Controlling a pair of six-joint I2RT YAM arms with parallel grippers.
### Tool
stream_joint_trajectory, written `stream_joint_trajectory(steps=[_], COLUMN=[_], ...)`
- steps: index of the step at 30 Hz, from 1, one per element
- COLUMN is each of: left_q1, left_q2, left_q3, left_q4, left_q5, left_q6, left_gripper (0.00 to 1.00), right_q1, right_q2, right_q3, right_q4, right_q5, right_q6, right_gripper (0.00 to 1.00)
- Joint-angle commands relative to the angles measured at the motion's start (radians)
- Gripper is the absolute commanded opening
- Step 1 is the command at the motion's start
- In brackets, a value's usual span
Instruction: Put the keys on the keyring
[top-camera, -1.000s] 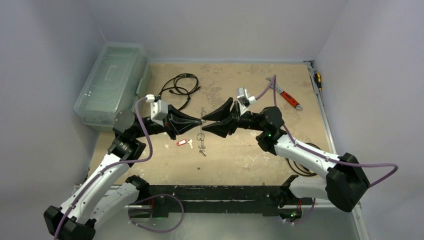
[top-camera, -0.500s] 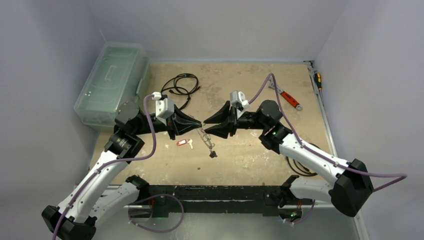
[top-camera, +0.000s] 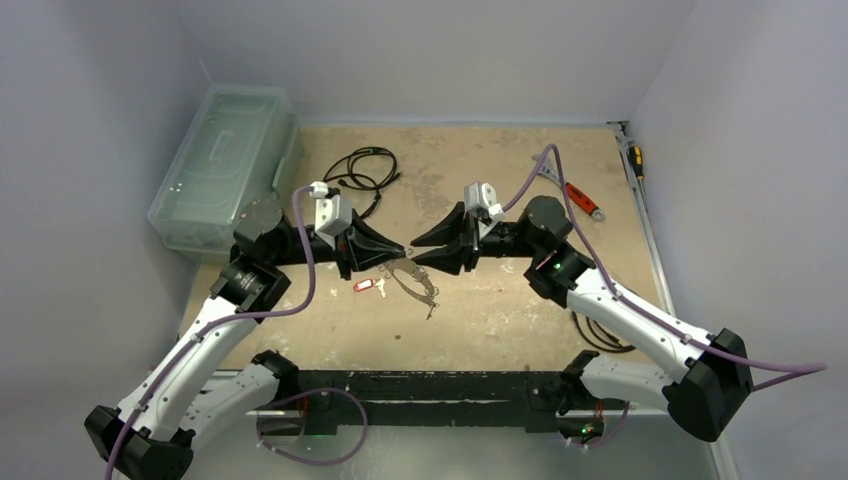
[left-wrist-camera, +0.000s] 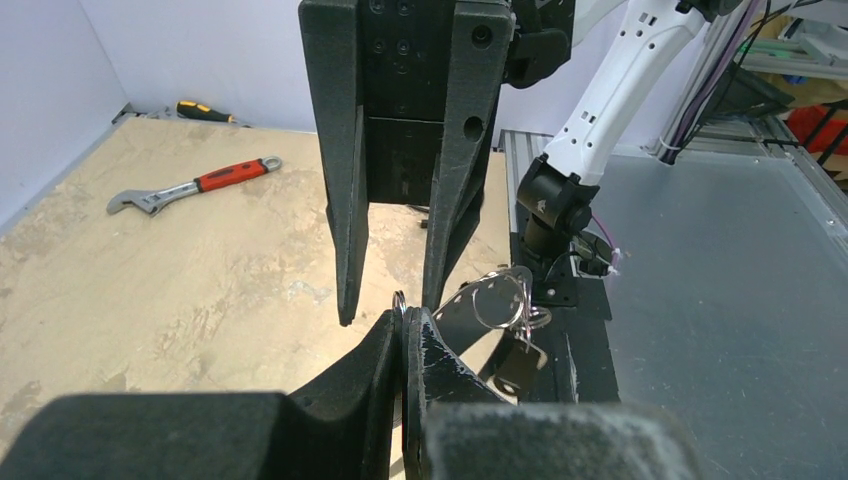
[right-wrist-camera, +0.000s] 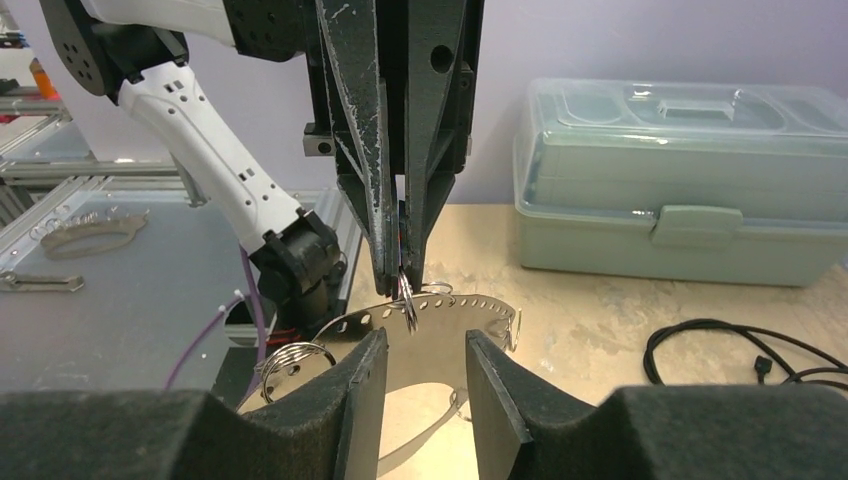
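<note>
Viewing from above, the left end effector (top-camera: 402, 249) is clamping the keyring (top-camera: 424, 288), which is dangling below its tips. From the left wrist, the right end effector (left-wrist-camera: 388, 310) is facing it, fingers apart. From the right wrist, the keyring's long axis is lying crosswise, just ahead.

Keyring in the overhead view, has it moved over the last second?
Yes. The keyring's free lower end swung right, away from the red-tagged key, while the left gripper pinches its other end.
</note>
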Motion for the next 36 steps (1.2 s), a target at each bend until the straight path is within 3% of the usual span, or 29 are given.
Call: stream_joint_trajectory(steps=[1,21,25,33,36], left_q1=[-0.007,-0.007,-0.007,-0.007,-0.007], left_q2=[0.001,0.014,0.012,0.015,0.014], left_q3=[0.046,0.028,0.025,0.019,0.012], left_q4=[0.032,0.053,0.057,0.059,0.067], left_q5=[0.028,0.036,0.037,0.033,0.022], left_q6=[0.007,-0.004,-0.005,-0.004,-0.002], left_gripper=[0.00,0.00,0.00,0.00,0.00], right_q1=[0.006,0.006,0.005,0.006,0.006], right_q2=[-0.013,-0.018,-0.012,0.001,0.001], right_q3=[0.054,0.071,0.071,0.071,0.068], right_q4=[-0.012,-0.028,-0.032,-0.026,-0.023], right_q5=[-0.011,0.029,0.024,0.006,0.001], right_q6=[-0.023,-0.043,-0.043,-0.022,-0.016], right_gripper=[0.37,0.31,0.25,0.01,0.00])
